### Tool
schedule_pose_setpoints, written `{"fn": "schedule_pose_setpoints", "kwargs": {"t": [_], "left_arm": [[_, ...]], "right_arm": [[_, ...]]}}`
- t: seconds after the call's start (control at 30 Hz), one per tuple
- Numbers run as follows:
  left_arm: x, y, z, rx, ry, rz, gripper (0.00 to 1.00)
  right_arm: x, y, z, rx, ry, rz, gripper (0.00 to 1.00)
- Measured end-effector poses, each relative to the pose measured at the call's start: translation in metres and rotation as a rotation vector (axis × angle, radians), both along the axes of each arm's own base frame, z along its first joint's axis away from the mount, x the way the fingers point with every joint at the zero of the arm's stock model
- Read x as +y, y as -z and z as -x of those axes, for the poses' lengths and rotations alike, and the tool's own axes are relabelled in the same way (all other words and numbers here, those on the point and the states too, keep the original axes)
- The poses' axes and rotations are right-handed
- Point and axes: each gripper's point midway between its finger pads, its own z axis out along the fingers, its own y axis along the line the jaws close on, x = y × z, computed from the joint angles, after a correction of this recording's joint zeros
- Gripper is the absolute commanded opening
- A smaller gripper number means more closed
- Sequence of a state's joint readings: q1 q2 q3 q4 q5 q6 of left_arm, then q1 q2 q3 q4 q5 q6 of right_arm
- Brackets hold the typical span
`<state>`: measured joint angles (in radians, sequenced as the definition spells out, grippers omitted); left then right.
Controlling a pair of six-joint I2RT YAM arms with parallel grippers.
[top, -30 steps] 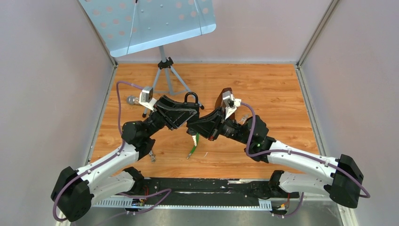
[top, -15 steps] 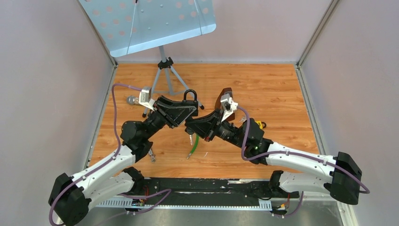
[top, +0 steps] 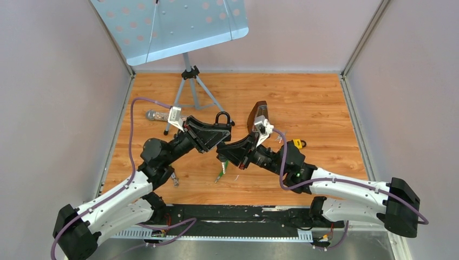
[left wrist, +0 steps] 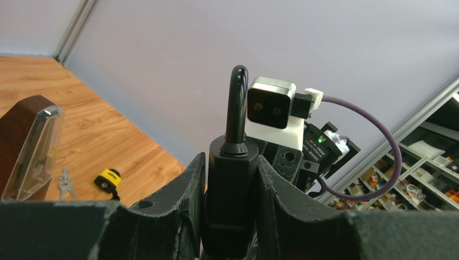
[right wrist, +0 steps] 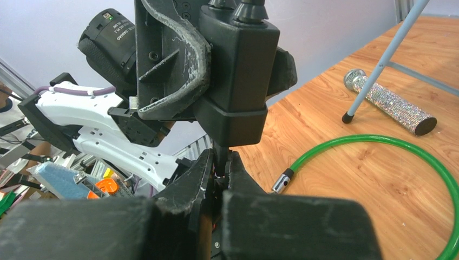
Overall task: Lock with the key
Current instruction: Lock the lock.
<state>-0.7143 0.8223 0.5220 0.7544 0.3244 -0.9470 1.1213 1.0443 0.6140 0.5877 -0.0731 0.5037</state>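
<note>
The left gripper (left wrist: 230, 181) has its jaws half closed on the body of a black padlock (left wrist: 230, 206), one finger pressing on each side. The shackle stands up out of the grip. The right gripper (right wrist: 219, 176) has its jaws closed narrow on the key (right wrist: 221, 156), a thin dark stem which goes straight up to the underside of the padlock. How deep the key sits in the lock, I cannot tell.

The only container is a brown wooden case (left wrist: 24, 135) with a clear cover, standing on the table (top: 325, 103). What it holds I cannot make out.

The left wrist view shows a small yellow padlock (left wrist: 108, 179) and a bunch of keys (left wrist: 65, 183) lying just beside the case. From above, the yellow padlock is only a small spot and these keys are not clear. The right wrist view shows a green cable (right wrist: 379, 142) in a loop on the wood, a glittering microphone (right wrist: 387, 105) and one foot of a tripod (right wrist: 349, 115) near the microphone. From above, the tripod carries a blue perforated panel (top: 168, 27) at the back of the table, a little left of centre.

Both arms reach forward from their bases with the elbows bent outward and meet over the middle of the table. The left gripper is a little farther from the bases, and the right one comes from below it.
</note>
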Motion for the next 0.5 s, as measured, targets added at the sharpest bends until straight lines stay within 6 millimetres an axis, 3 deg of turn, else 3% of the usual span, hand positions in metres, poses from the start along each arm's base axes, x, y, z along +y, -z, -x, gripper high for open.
{"fn": "schedule_pose_setpoints", "kwargs": {"t": [0.3,0.5], "left_arm": [[0.004,-0.002,-0.003,-0.018,-0.019,0.031,0.0],[0.019,-0.023,-0.014,-0.041,-0.09,0.125,0.0]], "right_arm": [[0.01,0.001,-0.006,0.033,0.031,-0.02,0.0],[0.031,-0.022,-0.017,0.009,0.033,-0.069,0.0]]}}
